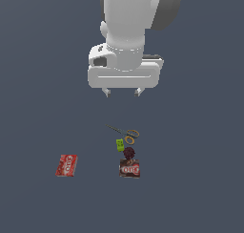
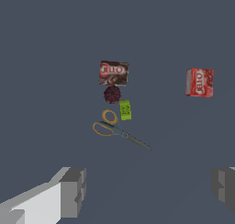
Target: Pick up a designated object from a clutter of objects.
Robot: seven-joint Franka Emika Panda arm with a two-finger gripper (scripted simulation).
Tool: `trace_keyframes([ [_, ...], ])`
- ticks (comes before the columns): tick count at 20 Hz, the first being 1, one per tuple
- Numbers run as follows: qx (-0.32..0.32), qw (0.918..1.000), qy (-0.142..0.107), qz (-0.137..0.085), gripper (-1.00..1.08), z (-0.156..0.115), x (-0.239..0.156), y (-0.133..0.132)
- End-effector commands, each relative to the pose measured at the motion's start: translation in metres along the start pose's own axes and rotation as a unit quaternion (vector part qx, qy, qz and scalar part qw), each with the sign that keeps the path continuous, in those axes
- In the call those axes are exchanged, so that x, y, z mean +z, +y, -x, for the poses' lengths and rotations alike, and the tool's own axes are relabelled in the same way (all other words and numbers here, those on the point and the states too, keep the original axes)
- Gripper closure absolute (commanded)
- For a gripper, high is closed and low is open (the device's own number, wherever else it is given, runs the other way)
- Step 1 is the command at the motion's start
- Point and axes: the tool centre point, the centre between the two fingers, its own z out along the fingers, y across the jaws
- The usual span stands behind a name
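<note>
The scissors [image 1: 125,132] lie flat on the dark floor, thin grey-green blades toward the exterior view's left, orange-yellow ring handles toward its right. In the wrist view the scissors [image 2: 115,130] lie near the middle. My gripper [image 1: 123,91] hangs open and empty well above them; its two fingertips [image 2: 73,191] frame the wrist view with a wide gap. A lime-green block [image 1: 120,144] sits just beside the handles, a dark maroon ball [image 1: 129,153] touches a brown-red box [image 1: 129,169].
A flat red box with white lettering [image 1: 66,165] lies apart at the exterior view's left, also seen in the wrist view [image 2: 199,82]. The block [image 2: 125,110], ball [image 2: 112,94] and brown-red box [image 2: 113,73] line up close to the scissor handles.
</note>
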Motion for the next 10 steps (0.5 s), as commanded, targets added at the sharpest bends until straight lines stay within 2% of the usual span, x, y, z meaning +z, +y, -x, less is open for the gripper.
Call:
trace_keyframes([
  [1,0.000,1.0000,0.000,0.000,-0.92,0.0000,0.0000,0.0000],
  [10,0.005,0.9999,0.006,-0.015,-0.92,-0.0094,-0.0005,-0.0080],
])
